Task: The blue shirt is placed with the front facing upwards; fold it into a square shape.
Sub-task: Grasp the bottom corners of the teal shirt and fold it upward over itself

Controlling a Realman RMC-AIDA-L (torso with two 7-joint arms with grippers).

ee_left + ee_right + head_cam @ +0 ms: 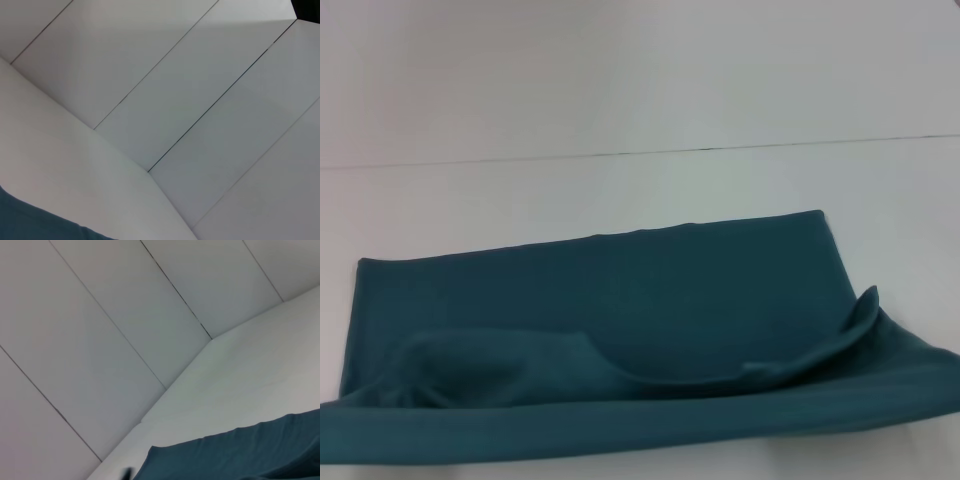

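One blue shirt (pixel 620 330) lies on the white table (pixel 620 190), and no print, label or other writing can be read on it in any view. In the head view its nearest edge is a long band of cloth lifted and curling back toward the far side, running across the bottom of the picture from the robot's left to its right. Just behind that band the fabric sags into a shallow hollow, with a rounded bulge on the left and a small raised point of cloth at the right. Beyond the hollow the rest of the shirt lies flat as a wide panel, its far edge straight and its far right corner squared.

Neither gripper appears in the head view, but the jaws of both are nearly closed, most likely on the cloth.

The left wrist view shows only a small corner of the shirt (pixel 35 225) on the table, then the white panelled wall (pixel 190 90) behind. The right wrist view shows more: a broad stretch of the shirt's edge (pixel 240 452), then bare table, then the same kind of panelled wall, crossed by thin dark seams.
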